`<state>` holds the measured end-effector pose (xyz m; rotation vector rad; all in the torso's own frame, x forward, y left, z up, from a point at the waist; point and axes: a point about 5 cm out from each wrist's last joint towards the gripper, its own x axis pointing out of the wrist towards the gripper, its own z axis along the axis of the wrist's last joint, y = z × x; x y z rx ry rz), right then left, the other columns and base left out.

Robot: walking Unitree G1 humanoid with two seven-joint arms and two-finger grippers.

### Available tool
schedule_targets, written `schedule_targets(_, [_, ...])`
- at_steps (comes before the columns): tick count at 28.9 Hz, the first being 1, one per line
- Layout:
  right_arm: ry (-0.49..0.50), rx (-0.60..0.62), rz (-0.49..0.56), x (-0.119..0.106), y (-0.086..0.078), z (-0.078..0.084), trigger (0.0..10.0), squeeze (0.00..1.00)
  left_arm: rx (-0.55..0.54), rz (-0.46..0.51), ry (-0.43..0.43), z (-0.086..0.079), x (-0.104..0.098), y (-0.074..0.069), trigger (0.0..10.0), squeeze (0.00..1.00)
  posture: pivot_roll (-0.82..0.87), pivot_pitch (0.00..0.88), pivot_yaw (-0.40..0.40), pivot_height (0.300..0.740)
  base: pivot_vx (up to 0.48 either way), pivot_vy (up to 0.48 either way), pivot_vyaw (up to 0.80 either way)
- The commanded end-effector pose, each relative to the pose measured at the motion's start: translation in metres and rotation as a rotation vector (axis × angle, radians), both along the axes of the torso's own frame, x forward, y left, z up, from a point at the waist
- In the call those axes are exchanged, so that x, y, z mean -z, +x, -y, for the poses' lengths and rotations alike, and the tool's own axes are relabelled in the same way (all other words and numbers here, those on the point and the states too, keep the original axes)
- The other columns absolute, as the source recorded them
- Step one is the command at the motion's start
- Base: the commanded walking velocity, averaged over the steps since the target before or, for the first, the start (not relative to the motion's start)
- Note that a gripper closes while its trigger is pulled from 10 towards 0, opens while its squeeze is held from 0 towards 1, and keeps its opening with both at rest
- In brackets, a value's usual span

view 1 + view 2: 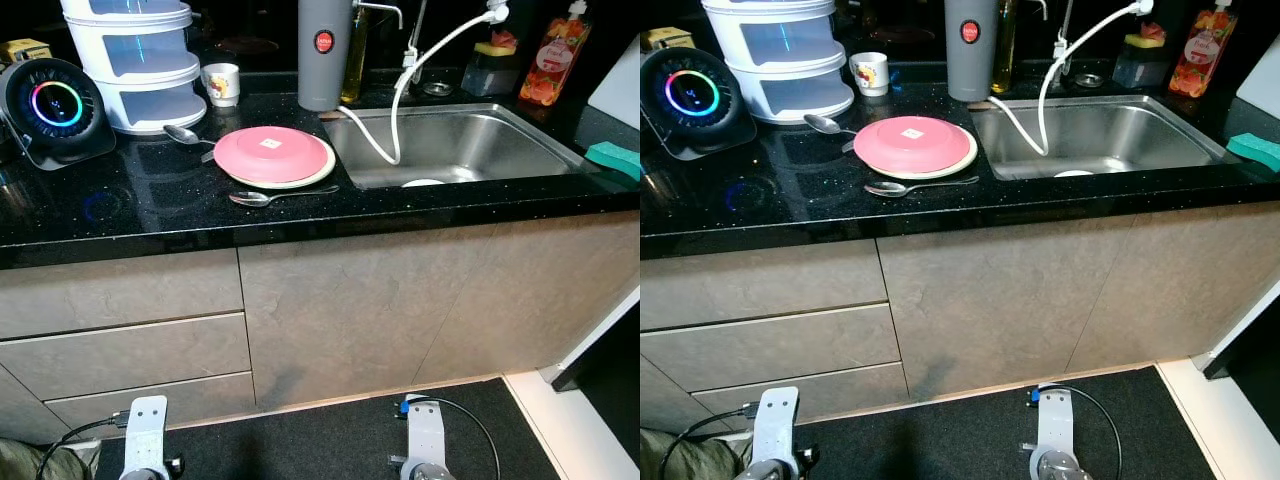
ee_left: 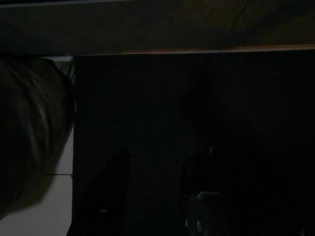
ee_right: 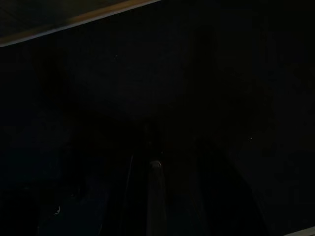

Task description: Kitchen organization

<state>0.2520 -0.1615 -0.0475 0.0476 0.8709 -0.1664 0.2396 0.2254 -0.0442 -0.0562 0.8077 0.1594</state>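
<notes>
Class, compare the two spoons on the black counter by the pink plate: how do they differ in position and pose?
The far spoon lies behind the pink plate at its left, its handle end hidden at the plate's rim. The near spoon lies in front of the plate, by the counter edge, fully visible and nearly parallel to it. Both are shiny metal, bowls pointing left.

Both eye views look forward and down from head height onto a black speckled stone countertop (image 1: 150, 200) and a stainless steel sink (image 1: 1110, 140), sharing nearly the same scene. Both wrist views hang low in the shade, facing the dark floor mat (image 2: 197, 108).
</notes>
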Motion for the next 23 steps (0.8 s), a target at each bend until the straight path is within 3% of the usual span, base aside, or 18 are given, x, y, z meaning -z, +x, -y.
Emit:
schedule_targets(1, [-0.003,-0.011,-0.035,0.006,-0.007,-0.001,10.0,0.00,-0.007,-0.023,0.007,-0.002,0.004,-0.007,10.0,0.00,0.10,0.150,-0.002,0.740,0.000,0.000,0.00])
schedule_targets(9, [-0.006,-0.012,-0.032,0.006,-0.008,-0.001,10.0,0.00,-0.028,-0.031,0.001,-0.001,0.006,-0.008,10.0,0.00,0.09,0.132,0.008,0.740,0.000,0.000,0.00])
schedule_targets(13, [-0.003,-0.002,-0.016,0.004,-0.006,-0.001,10.0,0.00,-0.022,-0.027,0.014,-0.004,0.004,-0.007,10.0,0.00,0.10,0.122,-0.030,0.740,0.000,0.000,0.00])
schedule_targets(19, [-0.010,0.033,0.132,-0.017,0.020,0.001,10.0,0.00,-0.008,0.009,0.087,-0.023,-0.003,-0.005,10.0,0.00,0.11,0.120,-0.011,0.740,0.000,0.000,0.00])
schedule_targets(21, [0.014,0.059,0.216,-0.028,0.032,0.003,10.0,0.00,0.003,0.053,0.128,-0.035,-0.013,0.001,10.0,0.00,0.09,0.135,0.015,0.740,0.000,0.000,0.00])
schedule_targets(23, [0.017,0.056,0.257,-0.031,0.034,0.003,10.0,0.00,0.014,0.085,0.159,-0.043,-0.021,0.008,10.0,0.00,0.08,0.145,0.018,0.740,0.000,0.000,0.00])
